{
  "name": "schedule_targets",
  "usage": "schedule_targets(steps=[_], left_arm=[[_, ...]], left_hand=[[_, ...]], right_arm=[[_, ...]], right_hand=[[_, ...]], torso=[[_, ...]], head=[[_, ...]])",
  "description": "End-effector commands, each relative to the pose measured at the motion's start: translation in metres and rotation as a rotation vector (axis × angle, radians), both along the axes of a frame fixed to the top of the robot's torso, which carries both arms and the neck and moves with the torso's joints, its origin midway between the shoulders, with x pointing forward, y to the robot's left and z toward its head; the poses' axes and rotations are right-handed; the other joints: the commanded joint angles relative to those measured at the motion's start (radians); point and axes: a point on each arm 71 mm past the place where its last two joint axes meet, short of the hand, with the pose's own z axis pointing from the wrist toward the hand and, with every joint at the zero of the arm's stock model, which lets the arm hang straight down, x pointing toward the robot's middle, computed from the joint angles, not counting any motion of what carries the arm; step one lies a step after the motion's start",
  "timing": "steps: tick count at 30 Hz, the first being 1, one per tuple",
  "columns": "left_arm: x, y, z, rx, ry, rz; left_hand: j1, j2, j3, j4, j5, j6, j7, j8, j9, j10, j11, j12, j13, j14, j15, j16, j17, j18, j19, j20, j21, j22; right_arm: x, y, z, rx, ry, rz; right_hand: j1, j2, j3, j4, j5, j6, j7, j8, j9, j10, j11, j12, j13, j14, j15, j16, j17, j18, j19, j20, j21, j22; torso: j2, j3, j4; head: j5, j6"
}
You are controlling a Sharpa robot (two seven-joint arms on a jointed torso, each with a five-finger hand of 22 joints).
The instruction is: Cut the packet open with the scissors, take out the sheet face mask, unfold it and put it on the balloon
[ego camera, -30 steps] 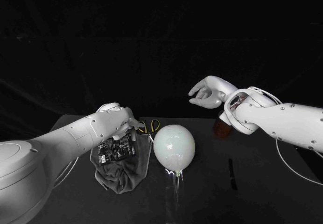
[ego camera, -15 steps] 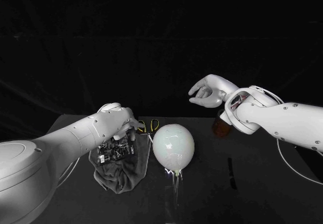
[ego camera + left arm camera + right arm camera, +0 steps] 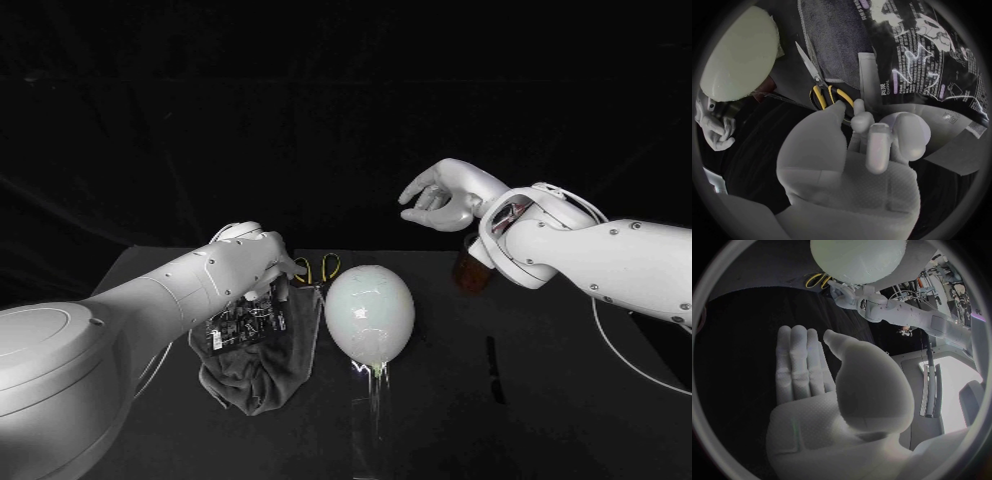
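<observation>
Left hand point(image 3: 257, 262) hunches just left of the balloon point(image 3: 371, 310), fingers curled at the yellow scissors point(image 3: 822, 92) handles. Gripping or only touching, can't tell. Packet point(image 3: 245, 325) lies on a grey cloth point(image 3: 267, 378) beside the balloon. Right hand point(image 3: 440, 198) hangs raised beyond the balloon, empty, fingers side by side.

Smooth, rounded white shells cover the left arm point(image 3: 159, 295) and right arm point(image 3: 620, 260), dotted with small dark screws point(image 3: 630, 228). A thin white cable point(image 3: 606, 340) loops beneath the right forearm, and its wrist collar point(image 3: 505, 222) has a reddish inset. The left hand point(image 3: 267, 262) and right hand point(image 3: 444, 195) are pale silver with blunt, rounded fingers point(image 3: 798, 360).
</observation>
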Motion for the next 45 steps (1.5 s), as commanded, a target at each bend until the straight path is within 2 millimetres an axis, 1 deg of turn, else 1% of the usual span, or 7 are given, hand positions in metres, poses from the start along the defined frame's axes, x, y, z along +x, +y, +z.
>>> schedule_targets(steps=[1,11,24,34,38,40,45], left_arm=[[0.0,-0.003,-0.003,0.04,-0.023,-0.027],[0.003,-0.01,0.002,0.083,-0.102,-0.046],[0.006,-0.013,0.005,0.087,-0.158,-0.051],[0.006,-0.019,0.005,0.004,-0.202,-0.054],[0.006,-0.024,0.005,-0.045,-0.215,-0.06],[0.006,-0.025,0.005,-0.071,-0.216,-0.06],[0.005,-0.027,0.004,-0.126,-0.211,-0.047]], left_hand=[[0.003,-0.006,0.0,0.004,-0.002,-0.002,-0.001,-0.006,-0.005,0.01,0.001,0.004,0.003,0.085,-0.004,0.004,0.192,-0.015,0.008,-0.001,0.007,0.004],[0.047,-0.02,0.009,-0.004,-0.002,-0.004,0.0,-0.025,-0.021,0.016,0.001,0.012,0.011,0.086,-0.004,0.008,0.196,-0.018,0.015,-0.002,0.015,0.02],[0.143,-0.028,0.083,-0.033,-0.001,0.022,-0.003,-0.065,-0.062,0.027,-0.004,0.019,0.024,0.088,-0.008,0.016,0.204,-0.021,0.024,-0.004,0.024,0.042],[0.219,-0.051,0.337,-0.131,0.002,0.068,0.02,-0.146,-0.146,0.018,0.011,-0.032,-0.019,0.09,0.006,0.024,0.212,-0.022,0.023,0.005,0.03,0.054],[0.213,-0.052,0.372,-0.152,0.005,0.074,0.023,-0.15,-0.152,0.026,0.013,-0.037,-0.021,0.091,0.008,0.026,0.215,-0.023,0.023,0.007,0.032,0.056],[0.182,-0.07,0.438,-0.185,0.103,0.086,0.027,-0.158,-0.161,0.047,0.016,-0.039,-0.017,0.093,0.01,0.032,0.222,-0.025,0.031,0.01,0.04,0.072],[0.142,-0.083,0.484,-0.223,0.151,0.108,0.019,-0.154,-0.16,0.066,0.01,-0.044,-0.015,0.094,0.006,0.036,0.229,-0.028,0.038,0.007,0.048,0.089]], right_arm=[[-0.001,0.001,0.002,-0.007,-0.005,0.005],[-0.002,0.004,0.005,-0.003,-0.013,0.011],[-0.003,0.006,0.008,0.0,-0.019,0.014],[-0.003,0.005,0.01,0.001,-0.022,0.009],[-0.003,0.005,0.01,0.001,-0.022,0.008],[-0.002,0.005,0.01,0.001,-0.023,0.007],[-0.002,0.004,0.01,0.001,-0.024,0.004]], right_hand=[[-0.002,-0.003,0.0,0.004,0.001,-0.006,0.003,0.005,-0.001,-0.01,-0.001,0.005,0.001,-0.008,0.002,0.005,0.001,0.006,-0.006,-0.001,0.002,0.001],[-0.001,-0.003,0.001,0.004,0.0,-0.006,0.003,0.006,-0.001,-0.01,-0.001,0.006,0.003,-0.01,0.003,0.008,0.003,0.006,-0.008,-0.001,0.003,0.003],[-0.001,-0.002,0.001,0.005,0.001,-0.006,0.003,0.007,-0.001,-0.01,-0.001,0.007,0.005,-0.011,0.003,0.01,0.004,0.006,-0.01,-0.001,0.005,0.004],[0.002,-0.002,0.002,0.004,0.002,-0.005,0.002,0.007,-0.001,-0.009,-0.002,0.009,0.009,-0.013,0.002,0.014,0.006,0.006,-0.013,-0.001,0.007,0.007],[0.003,-0.003,0.002,0.004,0.002,-0.005,0.002,0.008,-0.001,-0.009,-0.002,0.009,0.01,-0.014,0.002,0.015,0.007,0.006,-0.014,-0.001,0.007,0.008],[0.003,-0.003,0.002,0.004,0.002,-0.005,0.002,0.008,-0.001,-0.009,-0.002,0.009,0.01,-0.014,0.002,0.015,0.007,0.006,-0.014,-0.001,0.007,0.008],[0.005,-0.003,0.003,0.003,0.003,-0.005,0.002,0.008,-0.002,-0.009,-0.002,0.01,0.012,-0.016,0.002,0.017,0.008,0.007,-0.015,0.0,0.009,0.01]], torso=[[0.002,0.001,-0.0033],[0.001,0.002,-0.0029],[0.001,0.0029,-0.0032],[0.0,0.0035,-0.002],[0.0,0.0039,-0.0029],[0.0,0.004,-0.0031],[0.001,0.0053,-0.0033]], head=[[0.001,-0.001],[-0.001,-0.003],[-0.003,-0.007],[-0.006,-0.012],[-0.006,-0.012],[-0.006,-0.012],[-0.005,-0.012]])
